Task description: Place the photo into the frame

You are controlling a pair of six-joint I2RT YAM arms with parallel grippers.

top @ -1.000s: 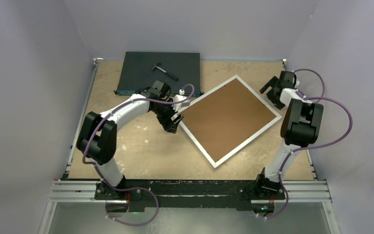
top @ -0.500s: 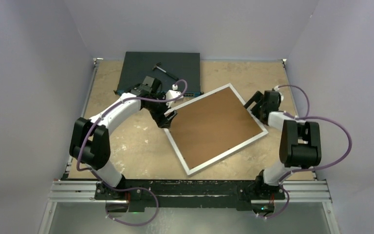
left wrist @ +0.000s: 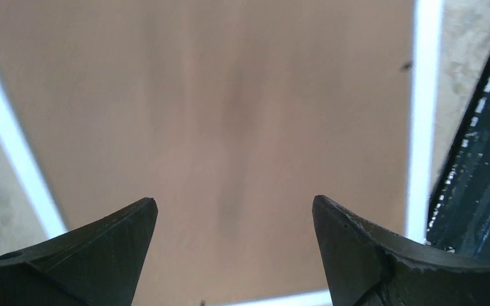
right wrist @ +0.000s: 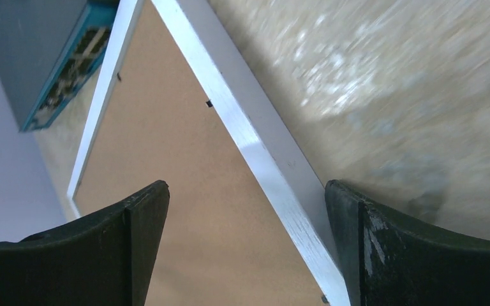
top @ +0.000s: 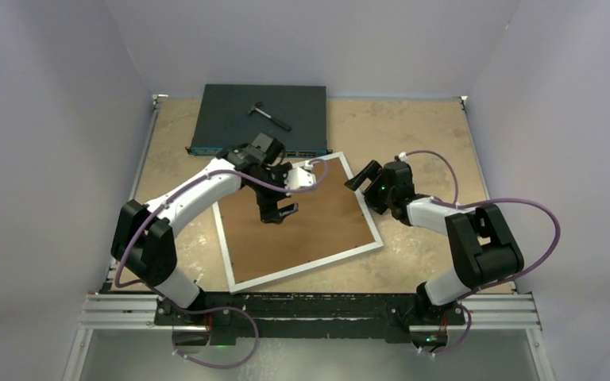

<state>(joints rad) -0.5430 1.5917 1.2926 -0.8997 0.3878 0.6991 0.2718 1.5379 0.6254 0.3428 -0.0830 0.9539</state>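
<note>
The frame [top: 308,266] lies face down on the table, its thin white border around a brown backing board [top: 318,226]. The photo is not in view. My left gripper [top: 278,213] hovers open over the board's left-centre; in the left wrist view the gripper [left wrist: 233,199] has only bare board [left wrist: 230,115] between its fingers. My right gripper [top: 365,190] is open and straddles the frame's right edge. In the right wrist view the gripper [right wrist: 245,183] has one finger over the board and the other right beside the white border [right wrist: 255,153] on its outer side.
A dark flat network switch [top: 222,119] sits at the back left, close to the frame's far corner, with a small hammer-like tool [top: 271,115] on top. The switch [right wrist: 44,57] also shows in the right wrist view. Grey walls close in on three sides.
The frame has slid left and toward the near edge, turning as it went, with the right gripper following its right edge. The left gripper stayed nearly in place as the frame slid beneath it, and opened wider.
</note>
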